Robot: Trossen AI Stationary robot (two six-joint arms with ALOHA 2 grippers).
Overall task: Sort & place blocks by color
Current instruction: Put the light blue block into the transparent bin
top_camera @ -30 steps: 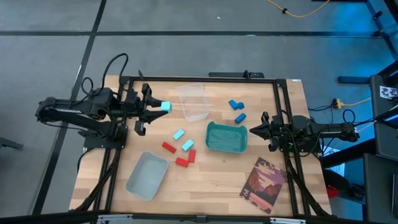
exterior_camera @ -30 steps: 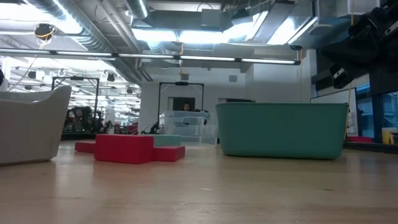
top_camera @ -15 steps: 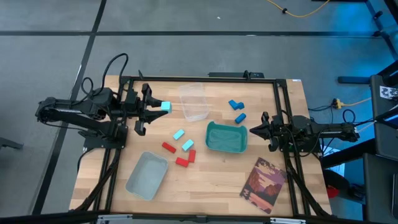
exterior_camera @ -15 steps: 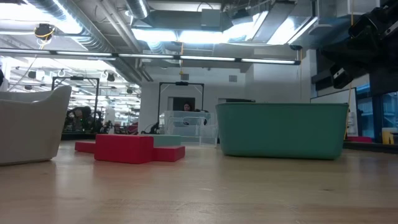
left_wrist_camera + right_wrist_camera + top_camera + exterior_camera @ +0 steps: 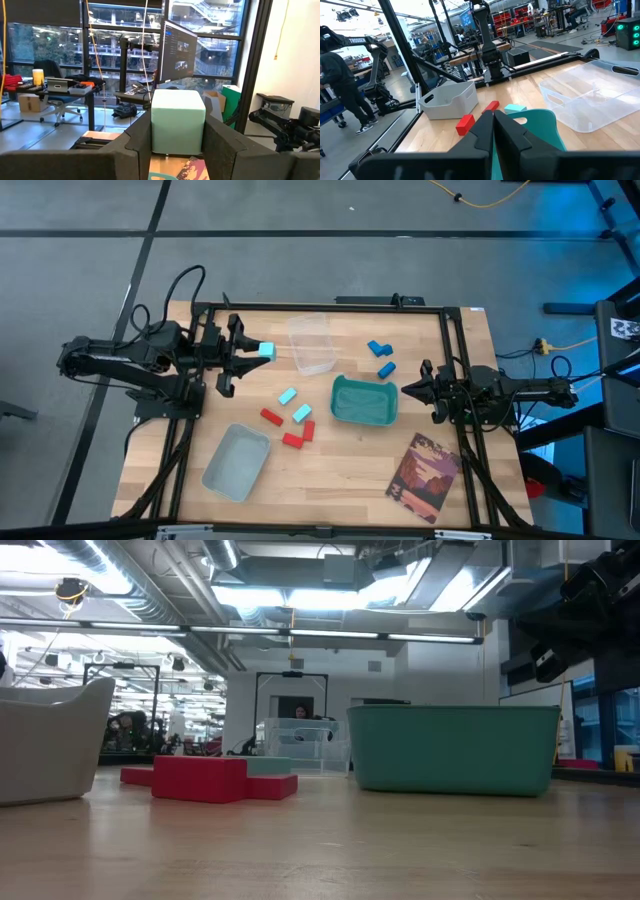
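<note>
One light cyan block (image 5: 266, 350) sits clamped in the left gripper (image 5: 258, 351) at the table's (image 5: 330, 470) 10 o'clock, beside the clear bin (image 5: 312, 343); right gripper (image 5: 407, 388) closed empty at 3 o'clock.

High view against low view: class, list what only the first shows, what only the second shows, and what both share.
Only the high view shows the left gripper clamping a light cyan block, the shut right gripper, the dark blue blocks and a picture card. Only the low view shows the room's ceiling lights. Both show the teal bin, grey tray and red blocks.
</note>
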